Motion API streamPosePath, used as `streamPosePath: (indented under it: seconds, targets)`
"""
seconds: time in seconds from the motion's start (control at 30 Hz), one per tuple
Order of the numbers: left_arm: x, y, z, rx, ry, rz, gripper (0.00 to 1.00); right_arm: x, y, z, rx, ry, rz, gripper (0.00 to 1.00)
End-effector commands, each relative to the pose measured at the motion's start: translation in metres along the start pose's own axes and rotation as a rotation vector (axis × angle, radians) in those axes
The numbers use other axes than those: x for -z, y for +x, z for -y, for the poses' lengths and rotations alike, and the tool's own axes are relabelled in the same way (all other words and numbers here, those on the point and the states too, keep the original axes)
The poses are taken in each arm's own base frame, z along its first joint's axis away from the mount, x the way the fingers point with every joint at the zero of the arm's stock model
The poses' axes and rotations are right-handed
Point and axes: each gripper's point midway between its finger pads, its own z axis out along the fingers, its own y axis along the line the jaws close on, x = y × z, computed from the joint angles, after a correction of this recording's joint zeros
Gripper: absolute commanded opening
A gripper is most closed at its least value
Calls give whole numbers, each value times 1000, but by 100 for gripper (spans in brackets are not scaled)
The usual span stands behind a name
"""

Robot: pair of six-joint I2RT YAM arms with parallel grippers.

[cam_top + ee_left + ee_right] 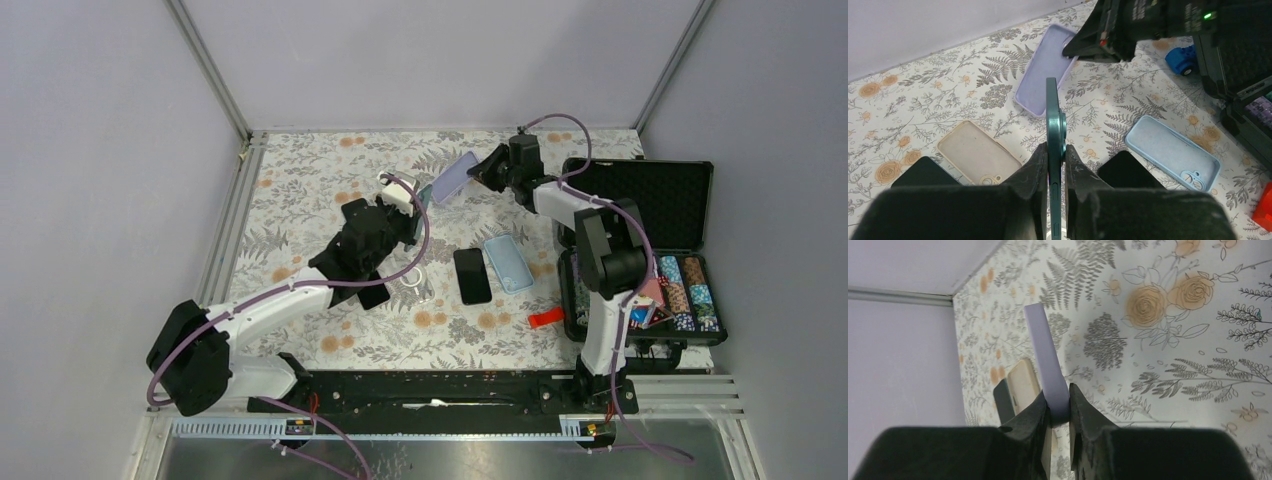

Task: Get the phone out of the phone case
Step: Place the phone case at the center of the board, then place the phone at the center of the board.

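Beige case [975, 152] lies flat on the floral table [908, 100], left of the left claw.

Left claw [1054, 152]: clenched on the teal phone [1053, 115]. The phone stands on edge between the fingers, sticking out ahead of the tips.

Lilac phone case [1045, 65]: ahead of the left claw, just past the phone's far end; whether they touch, I cannot tell.

Right claw [1058, 402]: grasping one end of the lilac phone case, the rest sticking out past its fingers.

Light blue case [1173, 150] lies flat, right of the left claw.
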Motion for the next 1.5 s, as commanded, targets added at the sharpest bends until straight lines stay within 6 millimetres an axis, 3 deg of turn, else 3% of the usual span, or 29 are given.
streamPosePath:
  seconds: [0.0, 0.13, 0.17, 0.2, 0.23, 0.37, 0.6, 0.7, 0.93, 1.1, 1.47]
  targets:
    - [9, -39, 0, 43, 4, 117, 0, -27, -7, -12, -44, -49, 9, 1]
    - [7, -36, -1, 46, -5, 109, 0, -36, -4, -6, -27, -14, -4, 30]
    - [5, -35, -1, 45, -8, 106, 0, -37, -4, -4, -24, -1, -5, 40]
    - [3, -33, -3, 48, -18, 101, 0, -35, -4, 3, -11, 49, -14, 64]
    - [2, -32, -3, 49, -20, 101, 0, -34, -4, 4, 7, 63, -21, 73]
    - [-3, -29, -2, 45, -18, 92, 0, -25, -7, 13, 89, 154, -52, 83]
    - [-24, -24, 1, -33, -13, 43, 0, 15, -21, 21, 228, 283, -49, 93]
    - [-40, -21, 5, -100, 12, 12, 0, 41, -29, 11, 274, 263, -17, 93]
    - [-101, 10, 10, -271, 12, -143, 0, 121, -58, -31, 214, 152, 71, 89]
    - [-139, 23, 12, -271, -24, -197, 0, 168, -85, -23, 174, 189, 189, 87]
    - [-195, 66, 20, -314, -129, -355, 0, 215, -100, -26, 198, 218, 289, 86]
